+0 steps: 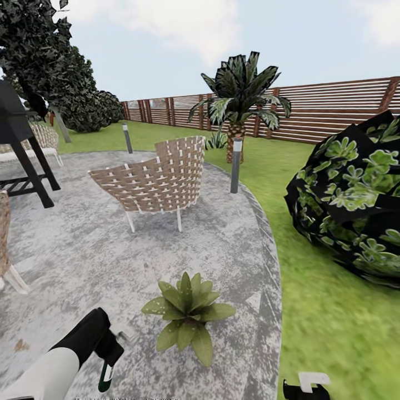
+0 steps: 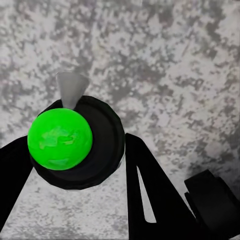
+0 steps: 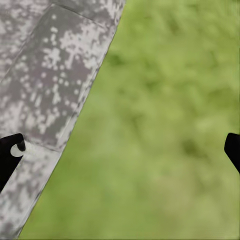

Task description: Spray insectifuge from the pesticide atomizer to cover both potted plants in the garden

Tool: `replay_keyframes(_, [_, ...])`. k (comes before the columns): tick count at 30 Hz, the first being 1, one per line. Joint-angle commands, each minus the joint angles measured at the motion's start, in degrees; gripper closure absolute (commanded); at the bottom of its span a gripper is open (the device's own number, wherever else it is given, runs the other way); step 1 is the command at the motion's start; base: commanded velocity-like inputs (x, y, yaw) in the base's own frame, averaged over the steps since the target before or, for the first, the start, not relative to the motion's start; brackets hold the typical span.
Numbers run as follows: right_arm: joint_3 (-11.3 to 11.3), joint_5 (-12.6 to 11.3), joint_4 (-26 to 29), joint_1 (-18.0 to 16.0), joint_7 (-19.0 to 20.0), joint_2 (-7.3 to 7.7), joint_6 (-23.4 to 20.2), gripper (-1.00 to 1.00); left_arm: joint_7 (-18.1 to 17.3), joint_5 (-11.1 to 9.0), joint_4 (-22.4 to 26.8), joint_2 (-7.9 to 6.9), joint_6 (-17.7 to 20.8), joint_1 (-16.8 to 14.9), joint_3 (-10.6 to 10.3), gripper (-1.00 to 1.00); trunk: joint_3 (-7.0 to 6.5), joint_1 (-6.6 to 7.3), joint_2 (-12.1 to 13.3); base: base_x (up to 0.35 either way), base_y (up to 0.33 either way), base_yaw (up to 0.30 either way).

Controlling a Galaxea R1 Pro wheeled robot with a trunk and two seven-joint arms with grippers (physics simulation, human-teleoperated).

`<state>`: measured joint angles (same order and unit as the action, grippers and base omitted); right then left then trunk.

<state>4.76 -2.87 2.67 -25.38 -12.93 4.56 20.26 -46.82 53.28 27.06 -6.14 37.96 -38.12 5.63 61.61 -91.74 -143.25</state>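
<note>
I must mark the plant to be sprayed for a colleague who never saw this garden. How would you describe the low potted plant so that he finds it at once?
Start at the wicker chair on the grey paved patio. The potted plant sits on the paving in front of it, near the grass edge. It is a low rosette of broad pointed leaves, unlike the tall palm and the round dark bush.

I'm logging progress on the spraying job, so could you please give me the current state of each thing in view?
Pesticide atomizer: held, off the paving.
Left gripper: shut on the atomizer.
Right gripper: open, holding nothing, over the paving edge and grass.
Potted plant: upright on the paving, just ahead of the left gripper.
Wicker chair: upright, unoccupied.
</note>
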Motion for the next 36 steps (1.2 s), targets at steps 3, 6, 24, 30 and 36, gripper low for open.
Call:
replay_keyframes(3, [0.4, -0.3, 0.0, 0.0, -0.2, 0.02, 0.1, -1.00, -0.2, 0.2, 0.2, 0.52, -0.6, 0.0, 0.6, 1.00, 0.05, 0.01, 0.0, 0.000, 0.000, 0.270])
replay_keyframes(6, [0.4, -0.3, 0.0, 0.0, -0.2, 0.04, 0.1, -1.00, 0.3, -0.3, -0.4, 0.60, -0.8, 0.2, 0.5, 1.00, 0.05, 0.01, 0.0, 0.000, 0.000, 0.270])
replay_keyframes(24, [0.4, -0.4, 0.0, 0.0, -0.2, 0.01, 0.2, -1.00, 4.7, -6.4, -1.6, 0.78, -2.4, 2.8, 0.3, 1.00, 0.05, 0.01, 0.0, 0.065, -0.060, 0.202])
replay_keyframes(30, [0.4, -0.4, -0.1, 0.0, -0.2, -0.02, 0.1, -1.00, 4.7, -6.4, -1.6, 0.75, -2.5, 2.8, 0.3, 1.00, 0.05, 0.01, 0.0, 0.016, -0.265, 0.000])
replay_keyframes(36, [0.4, -0.4, -0.2, 0.0, -0.2, -0.08, 0.1, -1.00, 4.7, -6.4, -1.6, 0.63, -2.5, 2.8, 0.3, 1.00, 0.05, 0.01, 0.0, -0.073, -0.265, 0.127])
